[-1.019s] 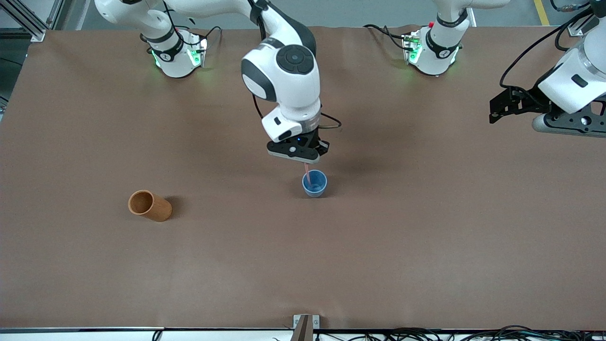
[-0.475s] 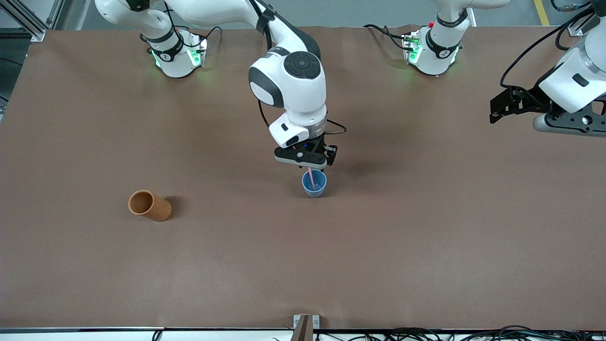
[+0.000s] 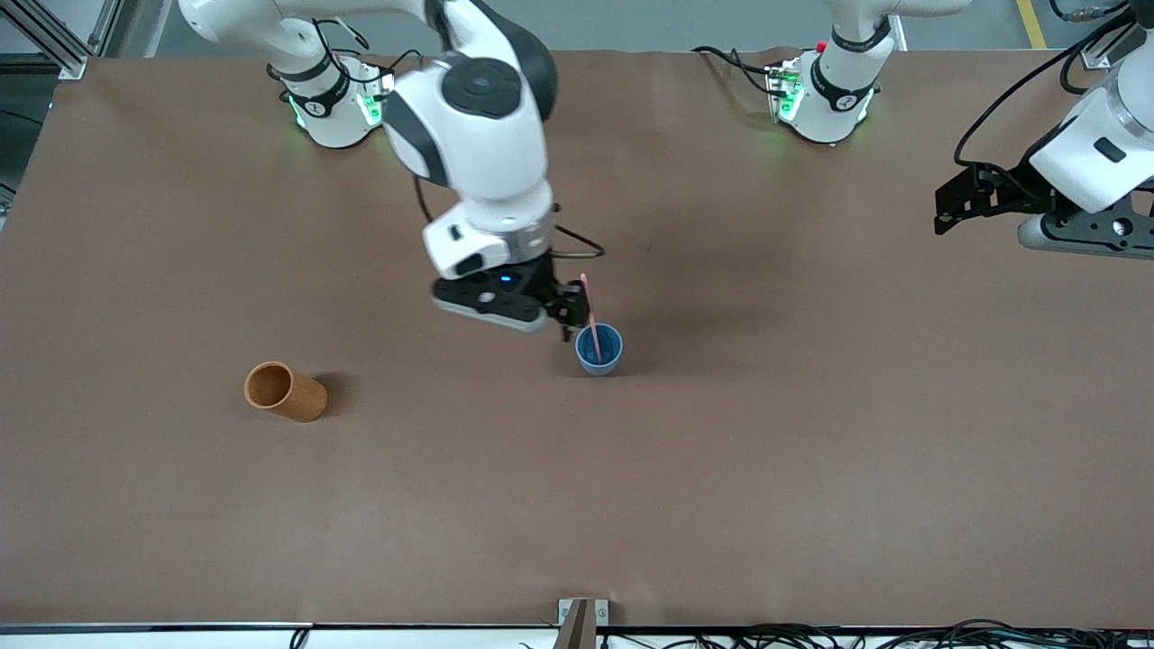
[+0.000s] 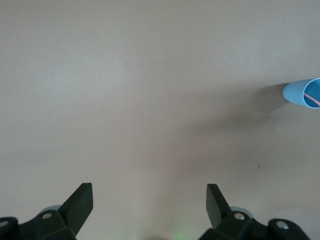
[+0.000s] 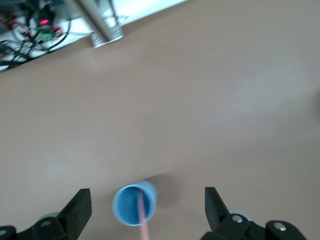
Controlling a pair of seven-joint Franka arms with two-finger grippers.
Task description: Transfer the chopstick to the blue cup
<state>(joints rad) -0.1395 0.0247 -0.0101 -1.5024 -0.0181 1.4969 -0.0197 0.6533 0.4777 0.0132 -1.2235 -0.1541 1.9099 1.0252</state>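
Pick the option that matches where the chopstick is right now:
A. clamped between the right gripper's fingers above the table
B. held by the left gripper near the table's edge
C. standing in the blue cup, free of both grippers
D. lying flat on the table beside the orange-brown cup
C: the chopstick stands with its lower end in the blue cup, while the right gripper is open beside it and the left gripper waits open toward its own end of the table.

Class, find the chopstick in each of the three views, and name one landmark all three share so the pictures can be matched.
Front view: the chopstick stands in the blue cup, leaning, beside the right pincer.
Left wrist view: only a short piece of the chopstick shows inside the cup, at the picture's edge.
Right wrist view: chopstick rises from the cup.
Shared landmark: the blue cup.
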